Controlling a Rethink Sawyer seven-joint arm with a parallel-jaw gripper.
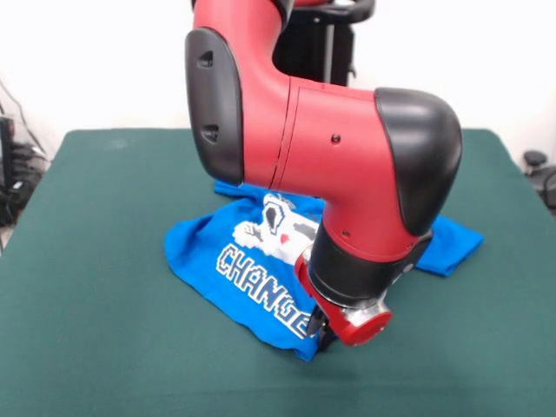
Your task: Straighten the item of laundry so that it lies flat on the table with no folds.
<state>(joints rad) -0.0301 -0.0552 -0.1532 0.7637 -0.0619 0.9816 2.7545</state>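
Lying rumpled: blue T-shirt [252, 252] | print partly visible | green table [95, 287]

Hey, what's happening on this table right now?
A red and black robot arm is reaching down to a blue T-shirt on the green table. Its end effector is at the shirt's near edge. The shirt is bunched and skewed, not yet flat.

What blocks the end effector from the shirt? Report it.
Nothing visible. The end effector is down at the near edge of the shirt, with only bare table around; its fingers are partly visible.
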